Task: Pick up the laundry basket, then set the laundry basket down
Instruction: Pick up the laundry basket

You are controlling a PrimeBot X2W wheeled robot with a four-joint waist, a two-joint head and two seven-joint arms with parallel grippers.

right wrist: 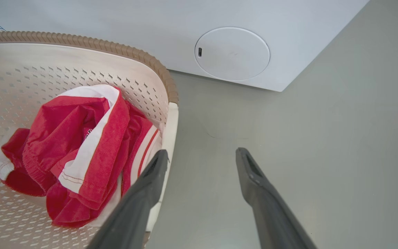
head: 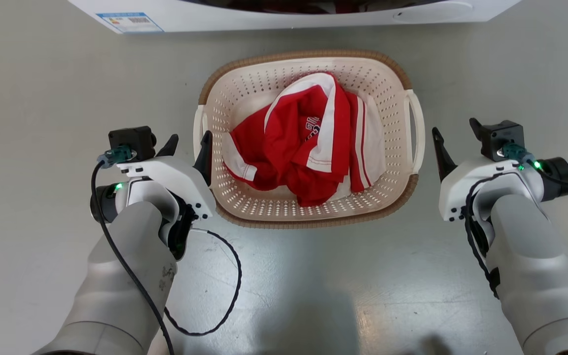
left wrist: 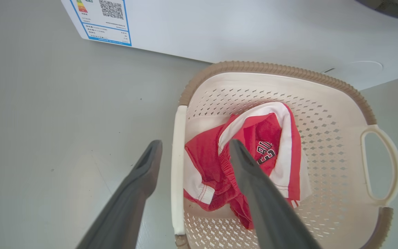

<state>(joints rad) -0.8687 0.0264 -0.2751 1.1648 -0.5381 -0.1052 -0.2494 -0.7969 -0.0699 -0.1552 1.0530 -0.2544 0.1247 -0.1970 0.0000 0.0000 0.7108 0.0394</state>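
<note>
Head view, left side: left gripper (head: 189, 143) has its jaws wide. Left wrist view shows the white left handle (left wrist: 179, 166) sitting between the fingers, one outside and one over the basket interior. Can't tell if either finger touches it.

Centre: laundry basket (head: 308, 54) is on the grey floor (head: 67, 98), just in front of the washing machine (head: 264, 15), which is cut off by the top edge. A crumpled red-and-white garment (head: 308, 143) lies inside; its lettering is folded over and unreadable.

Right: right gripper (head: 454, 129) has its jaws wide and sits just outside the right handle (head: 416, 133). In the right wrist view the inner finger (right wrist: 150, 183) overlaps that handle, so contact is unclear.
</note>
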